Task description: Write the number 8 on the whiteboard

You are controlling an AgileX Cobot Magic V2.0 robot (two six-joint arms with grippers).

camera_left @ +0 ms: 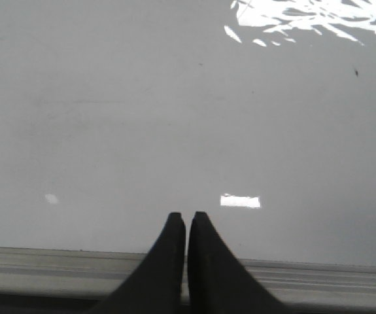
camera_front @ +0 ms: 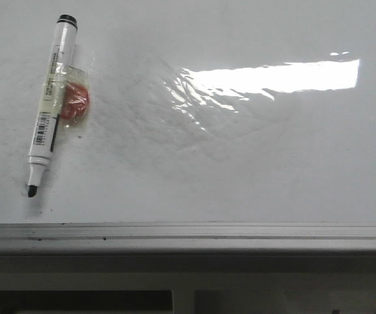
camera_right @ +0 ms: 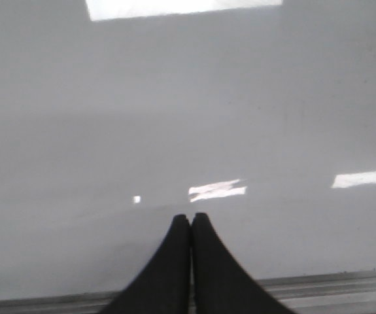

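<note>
Whiteboard (camera_front: 240, 163) fills the front view, bare of any written figure, with an uncapped marker (camera_front: 49, 104) lying tilted at its far left, tip toward the grey frame edge (camera_front: 188, 234), an orange-red disc (camera_front: 76, 101) just beside its barrel. Neither claw appears in that view. In the wrist views, left claw (camera_left: 186, 219) and right claw (camera_right: 191, 219) each hang over bare board near the frame, fingers pressed together and holding nothing.

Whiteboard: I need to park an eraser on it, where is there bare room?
The whiteboard is bare from the marker pen and its taped red disc rightward, down to the grey frame edge. Only that far-left strip is crowded.
</note>
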